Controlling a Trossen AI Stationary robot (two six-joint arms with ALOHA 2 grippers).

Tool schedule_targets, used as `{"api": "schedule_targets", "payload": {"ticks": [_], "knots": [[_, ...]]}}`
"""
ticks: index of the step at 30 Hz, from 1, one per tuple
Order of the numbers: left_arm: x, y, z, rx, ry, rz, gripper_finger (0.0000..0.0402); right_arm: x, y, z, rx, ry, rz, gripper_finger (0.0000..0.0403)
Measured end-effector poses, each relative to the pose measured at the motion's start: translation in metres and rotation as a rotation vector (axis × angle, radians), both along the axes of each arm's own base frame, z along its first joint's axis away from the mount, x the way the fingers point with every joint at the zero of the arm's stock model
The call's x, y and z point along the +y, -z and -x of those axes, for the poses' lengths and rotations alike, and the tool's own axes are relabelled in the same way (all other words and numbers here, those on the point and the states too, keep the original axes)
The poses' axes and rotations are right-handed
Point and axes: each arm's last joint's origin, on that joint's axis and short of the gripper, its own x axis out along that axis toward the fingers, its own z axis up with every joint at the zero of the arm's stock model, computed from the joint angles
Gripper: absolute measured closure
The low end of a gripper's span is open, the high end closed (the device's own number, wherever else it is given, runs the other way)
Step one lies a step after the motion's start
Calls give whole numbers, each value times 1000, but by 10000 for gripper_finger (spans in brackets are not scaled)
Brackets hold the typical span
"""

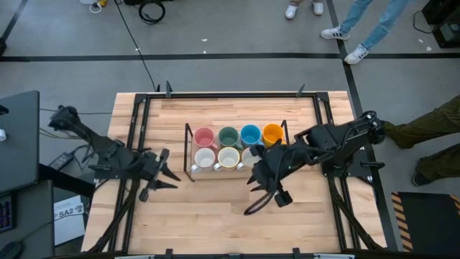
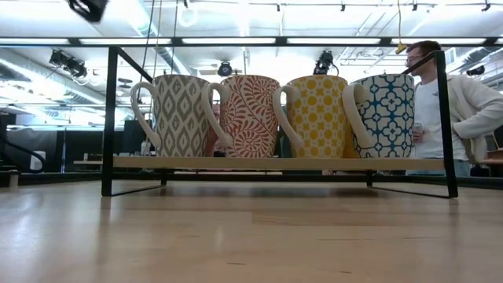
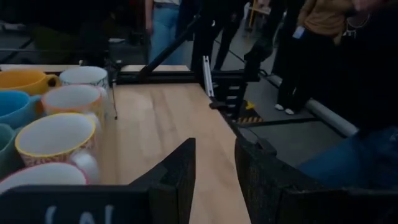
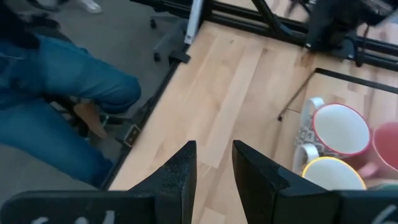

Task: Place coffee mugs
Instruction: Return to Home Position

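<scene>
Coffee mugs, small round handled ceramic, stand in two rows on the black wire-frame rack with a pale wood board (image 1: 188,155). The rack sits mid-way across the light wooden tabletop (image 1: 215,216), nearer its far edge.
Far row, seen from above: pink-lined mug (image 1: 203,136), dark green-lined mug (image 1: 228,135), blue-lined mug (image 1: 250,134), orange-lined mug (image 1: 272,132).
Near row: white-lined mug (image 1: 205,158), cream-yellow-lined mug (image 1: 228,157), second white mug (image 1: 249,154) half under the right arm. An eighth, if present, is hidden there.

Right gripper (image 1: 257,176) hangs over the rack's near right corner, fingers parted, nothing between them. Left gripper (image 1: 171,171) sits near the rack's left end, apart from it, fingers spread, empty.

Judgement: work at the rack looks unfinished, and the step in hand is bringing the right gripper over the near row's right-end mug. The right arm should keep clear on the way in, or it may clip a handle or the frame. The left arm's path looks free.
</scene>
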Motion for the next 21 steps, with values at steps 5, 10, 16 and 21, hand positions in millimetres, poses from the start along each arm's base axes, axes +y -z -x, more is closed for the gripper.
{"api": "schedule_targets", "payload": {"ticks": [5, 10, 16, 21], "knots": [[25, 14, 5, -48, -35, -12, 283, -12, -12, 9, -19, -54, -60, 295], [42, 26, 16, -102, -65, -21, 283, -26, -28, 25, -73, -47, -70, 294], [52, 44, 28, -151, -102, -20, 283, -36, -45, 47, -144, -59, -67, 294], [57, 61, 35, -177, -135, -8, 283, -42, -55, 62, -186, -65, -72, 294]]}}
